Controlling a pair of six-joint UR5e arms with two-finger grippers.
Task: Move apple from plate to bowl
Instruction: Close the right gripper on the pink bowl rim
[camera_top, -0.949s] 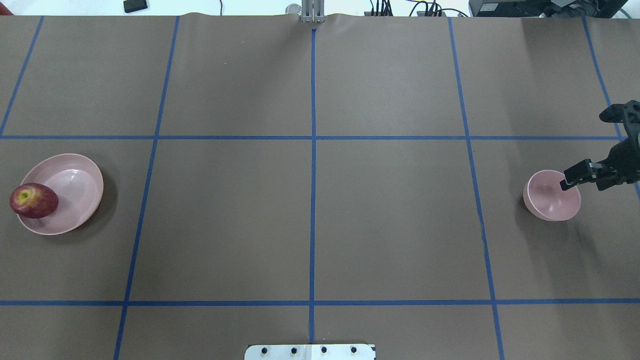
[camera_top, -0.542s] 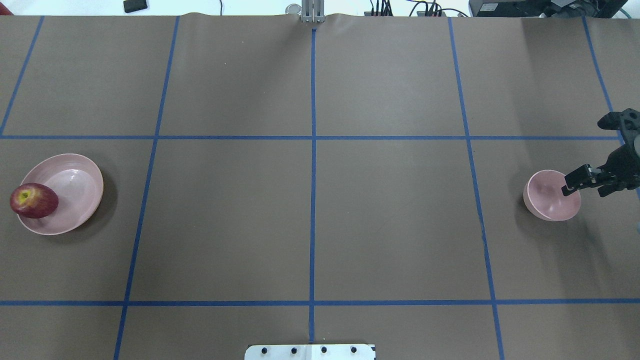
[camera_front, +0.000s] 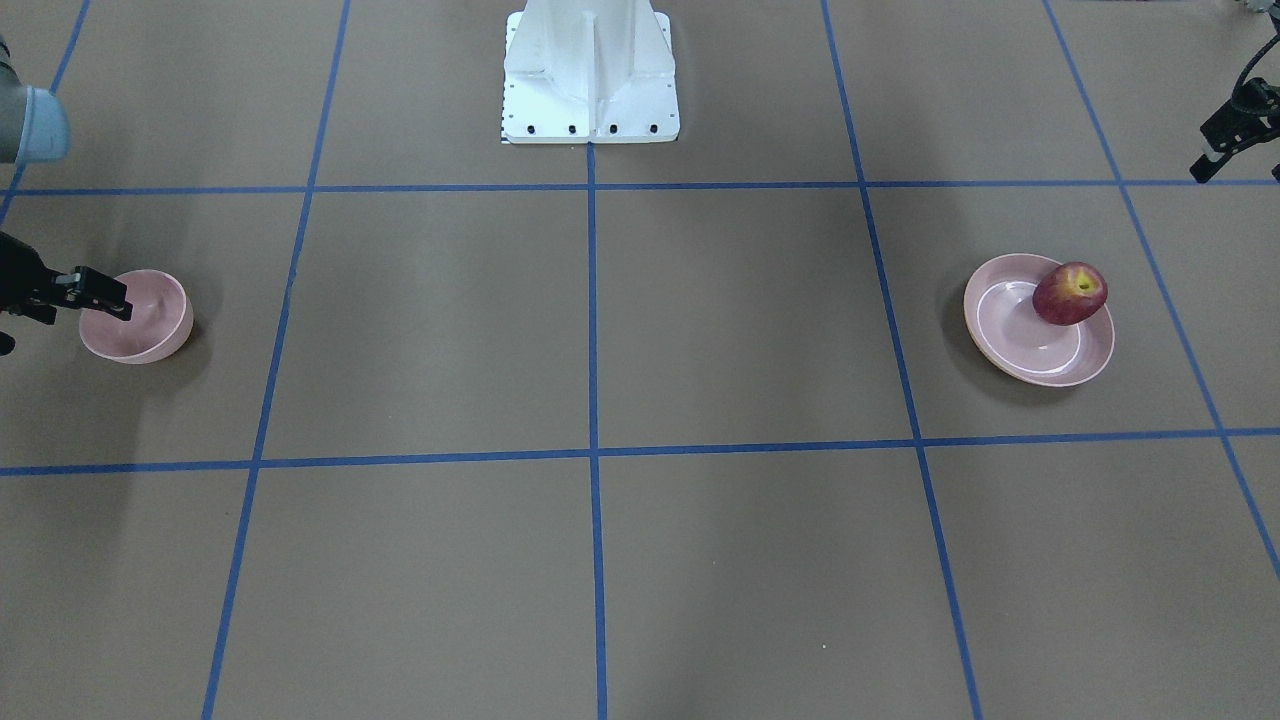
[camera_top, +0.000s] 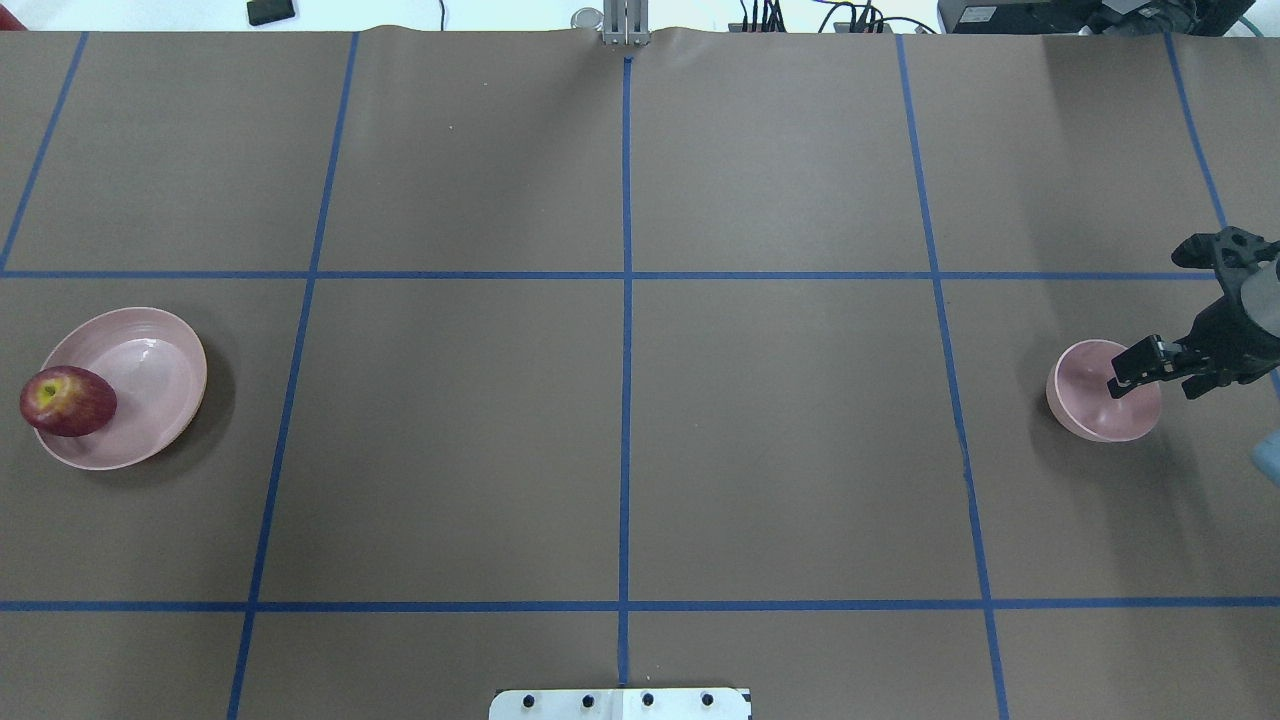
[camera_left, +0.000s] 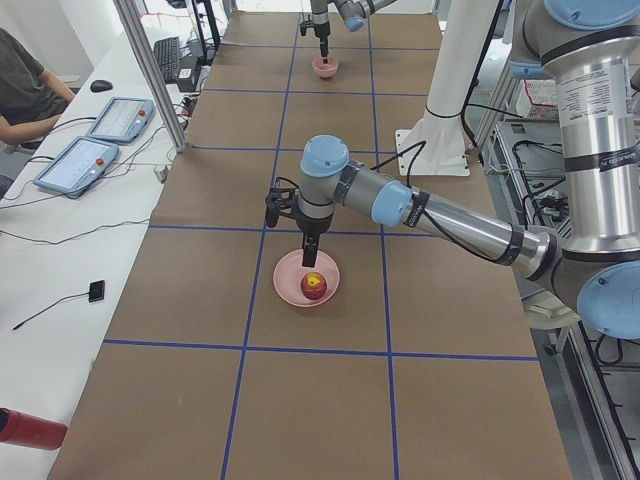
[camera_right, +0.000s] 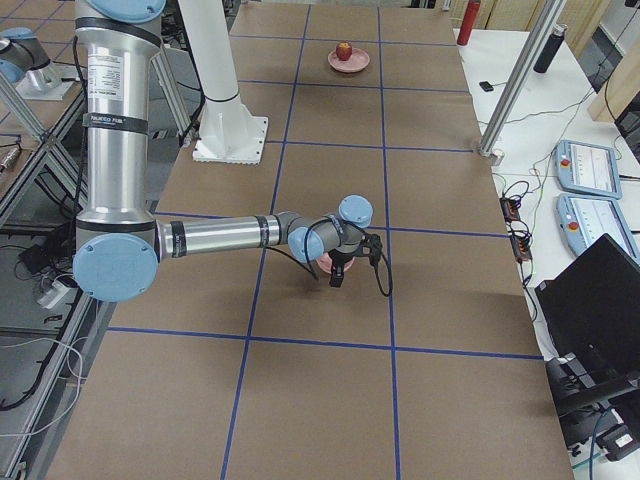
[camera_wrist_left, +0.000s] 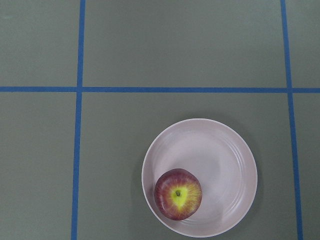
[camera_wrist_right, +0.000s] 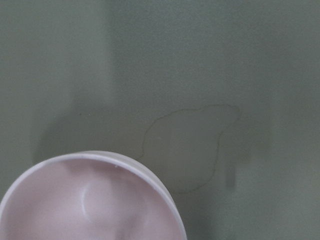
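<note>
The dark red apple (camera_top: 67, 401) lies at the edge of the wide pink plate (camera_top: 160, 350) at the table's left end; it also shows in the left wrist view (camera_wrist_left: 178, 194). The small pink bowl (camera_top: 1085, 410) stands at the right end. My right gripper (camera_top: 1118, 385) is open and empty, one tip over the bowl's inside, the other outside its rim; I cannot tell if they touch it. My left gripper (camera_front: 1200, 168) is open and empty, well above the plate (camera_front: 1010, 340) and off to the robot's side of it.
The robot's white base (camera_front: 590, 70) stands at the middle of the table's near edge. An operator (camera_left: 25, 90) sits at a side desk with tablets (camera_left: 95, 140). Blue tape lines divide the brown table cover.
My right gripper has moved lower at the bowl. The bowl, the plate and the apple have not moved.
</note>
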